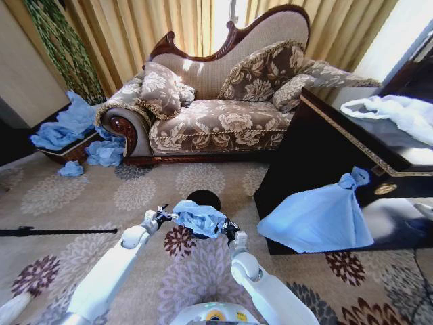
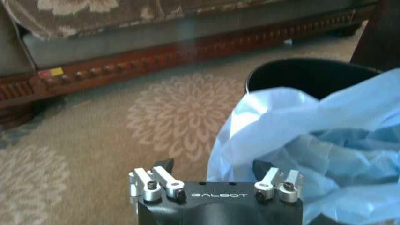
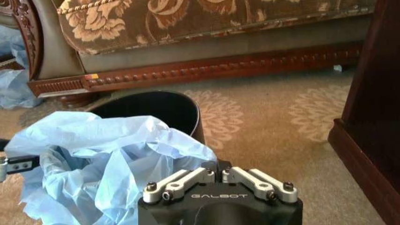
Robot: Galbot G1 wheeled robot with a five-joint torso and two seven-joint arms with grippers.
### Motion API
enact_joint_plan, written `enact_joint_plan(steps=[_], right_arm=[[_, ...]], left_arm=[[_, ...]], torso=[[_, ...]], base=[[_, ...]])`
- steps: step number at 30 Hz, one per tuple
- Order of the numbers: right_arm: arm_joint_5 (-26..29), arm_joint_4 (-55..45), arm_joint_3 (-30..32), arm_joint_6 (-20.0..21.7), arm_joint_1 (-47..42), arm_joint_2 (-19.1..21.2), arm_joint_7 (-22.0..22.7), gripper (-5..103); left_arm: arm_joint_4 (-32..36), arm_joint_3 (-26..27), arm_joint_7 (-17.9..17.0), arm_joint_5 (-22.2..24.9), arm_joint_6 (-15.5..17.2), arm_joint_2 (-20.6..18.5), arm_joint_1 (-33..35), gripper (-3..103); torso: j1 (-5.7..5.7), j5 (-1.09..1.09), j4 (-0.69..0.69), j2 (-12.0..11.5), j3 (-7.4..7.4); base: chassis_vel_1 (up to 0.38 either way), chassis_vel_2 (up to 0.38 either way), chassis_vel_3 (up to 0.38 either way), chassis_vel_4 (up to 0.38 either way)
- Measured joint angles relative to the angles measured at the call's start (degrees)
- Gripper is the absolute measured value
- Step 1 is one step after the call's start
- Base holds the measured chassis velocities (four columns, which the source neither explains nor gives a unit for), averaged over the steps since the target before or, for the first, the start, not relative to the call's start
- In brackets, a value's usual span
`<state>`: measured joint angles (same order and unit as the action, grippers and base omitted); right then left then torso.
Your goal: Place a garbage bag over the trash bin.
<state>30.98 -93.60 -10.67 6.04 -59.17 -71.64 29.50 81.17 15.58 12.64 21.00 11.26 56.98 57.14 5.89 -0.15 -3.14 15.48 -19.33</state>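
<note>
Garbage bag [image 1: 199,218] at lower centre of the head view, between left gripper [image 1: 162,216] and right gripper [image 1: 227,230], only the right clenched on one edge, the left still open. Trash bin [image 1: 204,199] just behind, mostly hidden; fingertips covered by plastic.

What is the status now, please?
Right gripper holds one side of the garbage bag, left gripper is still open. Bag bunched above the trash bin, not yet over rim. Nothing in the way.
</note>
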Motion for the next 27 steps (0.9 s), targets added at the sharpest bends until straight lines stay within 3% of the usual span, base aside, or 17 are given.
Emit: enact_joint_plan(steps=[1,6,8,9,11,18,27], right_arm=[[0.0,0.0,0.0,0.0,0.0,0.0,0.0,0],[-0.04,0.12,-0.23,0.0,0.0,-0.2,0.01,0],[-0.03,0.15,-0.32,0.0,0.09,-0.21,0.02,0],[-0.02,0.19,-0.43,0.0,0.22,-0.21,0.04,0],[-0.01,0.2,-0.48,0.0,0.29,-0.22,0.05,0],[0.03,0.04,-0.41,-0.19,0.16,0.09,0.21,0],[-0.21,-0.43,-0.27,-0.54,0.02,0.22,0.13,0]], left_arm=[[0.0,0.0,0.0,0.0,0.0,0.0,0.0,86],[-0.9,0.73,-0.08,-0.07,-0.28,0.09,0.48,66],[-1.06,0.75,-0.02,-0.06,-0.32,0.25,0.42,66],[-1.24,0.76,-0.01,-0.06,-0.34,0.52,0.29,58],[-1.31,0.76,0.0,-0.06,-0.35,0.7,0.18,58],[-1.46,0.69,0.22,-0.1,-0.61,1.23,0.32,34],[-1.31,0.76,0.27,-0.14,-0.74,1.3,0.45,15]], torso=[[0.0,0.0,0.0,0.0,0.0],[0.0,0.01,0.0,0.0,0.0],[0.0,0.0,0.0,0.0,0.0],[0.0,0.0,0.0,0.0,0.0],[0.0,0.0,0.0,0.0,0.0],[0.0,0.0,-0.01,0.0,0.0],[0.0,0.0,-0.01,0.0,0.0]], base=[[0.0,0.0,0.0,0.0],[0.0,0.0,0.0,0.0],[0.0,0.0,0.0,0.0],[0.0,0.0,0.0,0.0],[0.0,0.0,0.0,0.0],[0.0,0.0,0.0,0.0],[0.0,0.0,0.0,0.0]])
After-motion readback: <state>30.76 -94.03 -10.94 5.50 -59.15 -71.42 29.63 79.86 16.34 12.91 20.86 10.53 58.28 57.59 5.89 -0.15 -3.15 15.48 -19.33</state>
